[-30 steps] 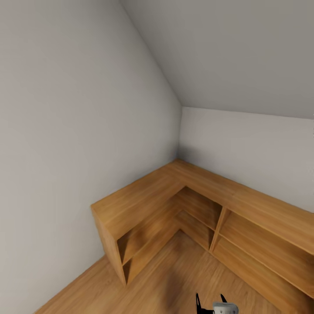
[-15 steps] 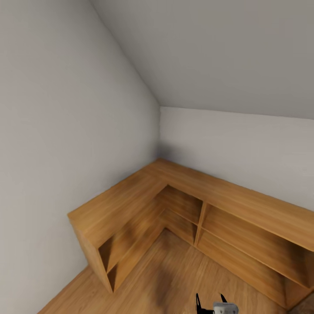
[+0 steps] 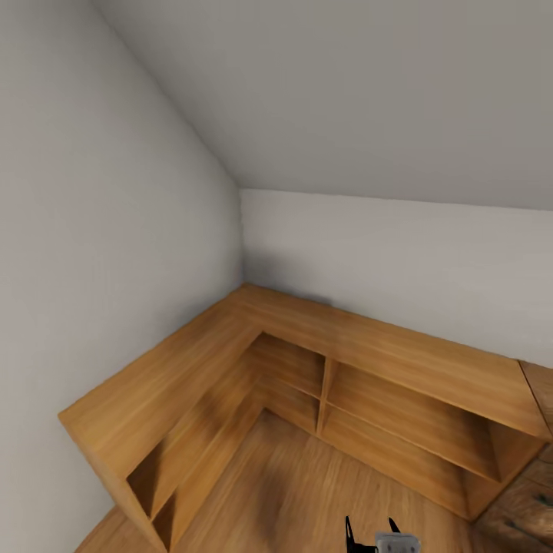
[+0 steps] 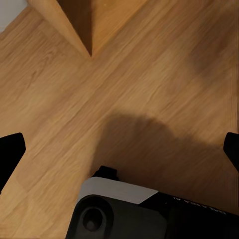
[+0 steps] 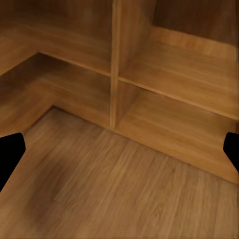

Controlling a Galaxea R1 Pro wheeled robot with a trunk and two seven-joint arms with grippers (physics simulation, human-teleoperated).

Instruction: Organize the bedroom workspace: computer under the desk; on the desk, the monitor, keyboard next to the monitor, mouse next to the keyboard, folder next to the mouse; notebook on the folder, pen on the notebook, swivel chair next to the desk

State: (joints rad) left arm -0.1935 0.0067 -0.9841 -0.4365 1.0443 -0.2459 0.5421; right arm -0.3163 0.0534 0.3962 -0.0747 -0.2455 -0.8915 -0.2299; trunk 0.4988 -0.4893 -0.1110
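Black pincer fingertips (image 4: 10, 152), white-grey wrist housing (image 3: 396, 544), black rounded body (image 4: 124, 219) with a white panel

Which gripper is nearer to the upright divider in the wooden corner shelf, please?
Right, seemingly. The right gripper faces the upright divider, apart from it, above the floor in front of the shelf. The left gripper points down at the floor beside the shelf's end panel.

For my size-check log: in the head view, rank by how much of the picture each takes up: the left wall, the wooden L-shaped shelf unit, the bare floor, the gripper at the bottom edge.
1. left wall
2. wooden L-shaped shelf unit
3. bare floor
4. gripper, smallest by far, though it is cut off by the picture's edge
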